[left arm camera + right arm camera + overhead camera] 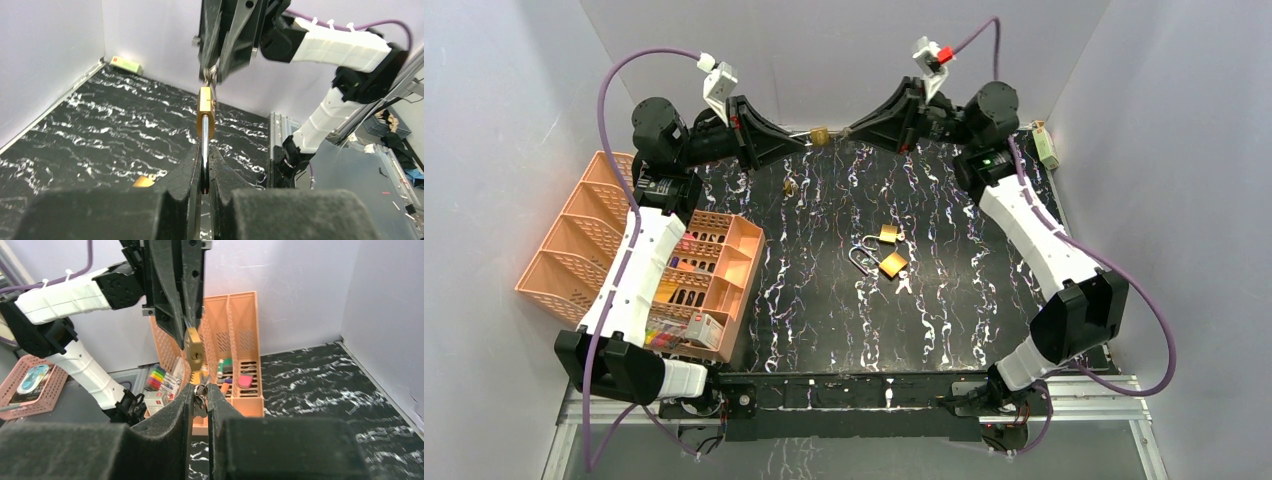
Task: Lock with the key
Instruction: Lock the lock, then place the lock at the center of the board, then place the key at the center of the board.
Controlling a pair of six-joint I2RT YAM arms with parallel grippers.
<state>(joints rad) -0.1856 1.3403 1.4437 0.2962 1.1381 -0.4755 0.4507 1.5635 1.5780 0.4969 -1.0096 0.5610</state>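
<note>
A brass padlock (820,135) hangs in the air at the back of the table, between both grippers. My left gripper (203,150) is shut on its steel shackle (204,142), and the brass body (205,107) points away from the fingers. My right gripper (200,389) faces it from the other side, shut on a key (201,396) with its small ring. The key's tip points at the underside of the padlock (194,352). Whether the tip sits in the keyhole is hidden.
Two more brass padlocks (888,234) (892,264) and a loose key (904,283) lie mid-table on the black marbled top. A small brass piece (789,187) lies further back. An orange organiser (574,240) with pens stands at the left. A green-white item (1046,145) is at the back right.
</note>
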